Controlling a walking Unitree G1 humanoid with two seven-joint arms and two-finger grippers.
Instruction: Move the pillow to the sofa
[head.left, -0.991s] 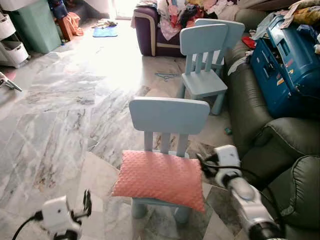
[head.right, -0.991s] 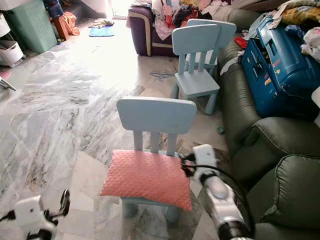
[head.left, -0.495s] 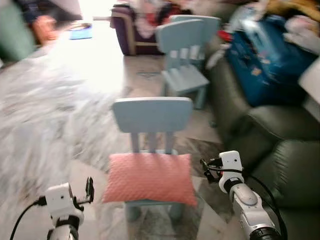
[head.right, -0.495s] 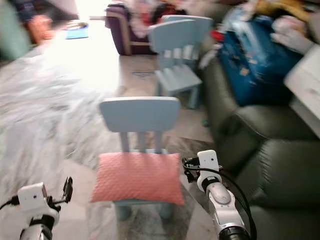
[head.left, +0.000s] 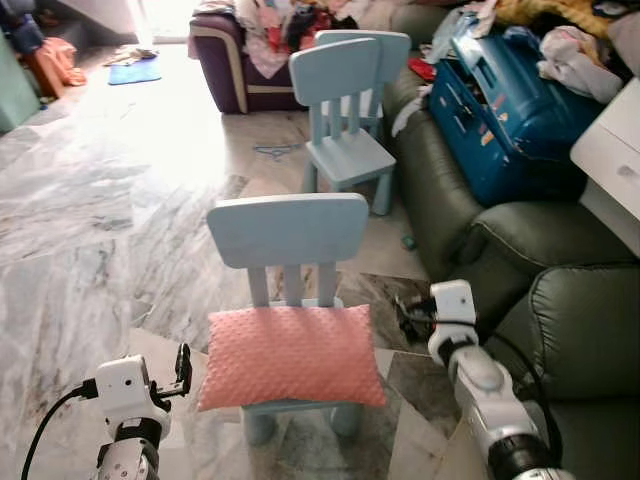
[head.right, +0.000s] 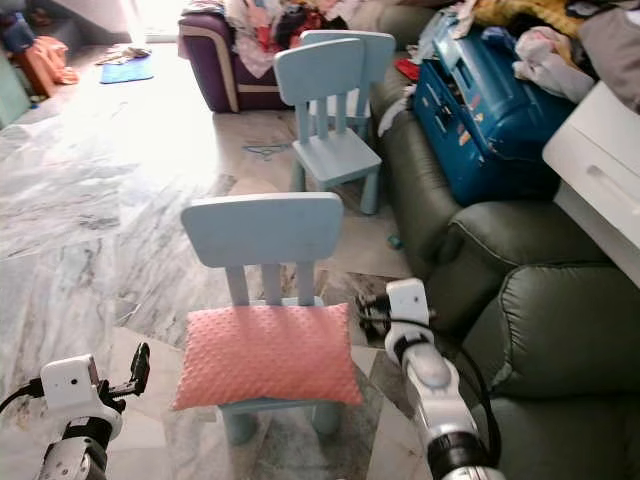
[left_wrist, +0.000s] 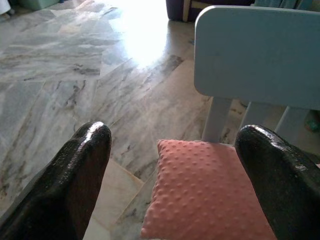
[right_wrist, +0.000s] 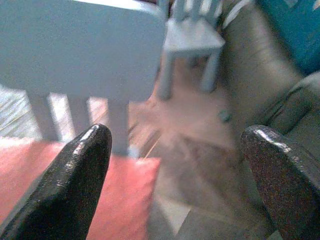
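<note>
A salmon-pink dotted pillow (head.left: 290, 355) lies flat on the seat of a small light-blue chair (head.left: 286, 231) right in front of me. The dark green sofa (head.left: 585, 330) stands along the right side. My left gripper (head.left: 182, 364) hovers open low at the pillow's left edge, apart from it. My right gripper (head.left: 408, 316) is open beside the pillow's right corner, between chair and sofa. In the left wrist view the pillow (left_wrist: 210, 192) lies between the two black fingers (left_wrist: 75, 175). The right wrist view, blurred, has the pillow (right_wrist: 75, 190) and chair back (right_wrist: 75, 47).
A second light-blue chair (head.left: 343, 105) stands further back. A blue case (head.left: 510, 115) and clothes lie on the sofa. A white cabinet (head.left: 615, 160) is at the right edge. A purple armchair (head.left: 240, 60) heaped with clothes stands at the back. Marble floor (head.left: 100, 200) stretches left.
The camera has swung right and steadied, so the whole scene shifted left. Both grippers stay open on either side of the pillow, which rests unmoved on the chair.
</note>
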